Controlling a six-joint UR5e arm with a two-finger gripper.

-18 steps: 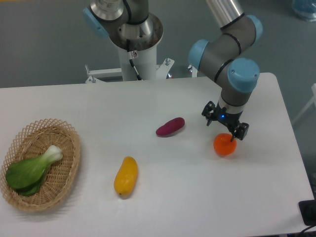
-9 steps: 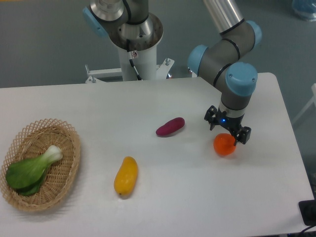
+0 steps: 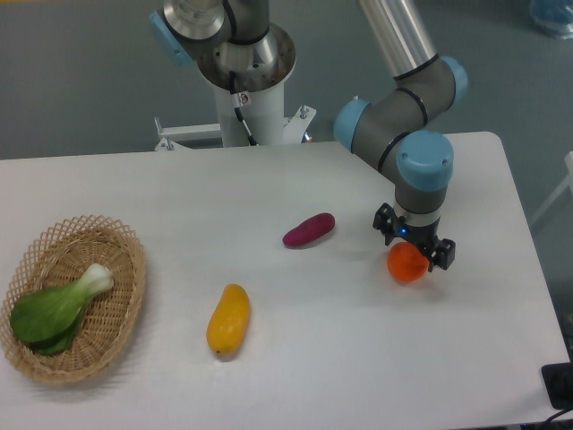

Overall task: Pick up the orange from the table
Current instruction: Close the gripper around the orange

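While the gripper (image 3: 414,247) sat low over the orange (image 3: 406,263), fingers spread either side of it, actual grip couldn't be told. Orange lay on the table (image 3: 358,358), at 4 o'clock from the purple vegetable (image 3: 309,230).

Bright orange on the orange (image 3: 406,264), white across the table (image 3: 269,376). Purple on the oblong vegetable (image 3: 309,230), yellow-orange on the long fruit (image 3: 228,319). Tan weave on the basket (image 3: 107,331), green and white on the bok choy (image 3: 55,307).
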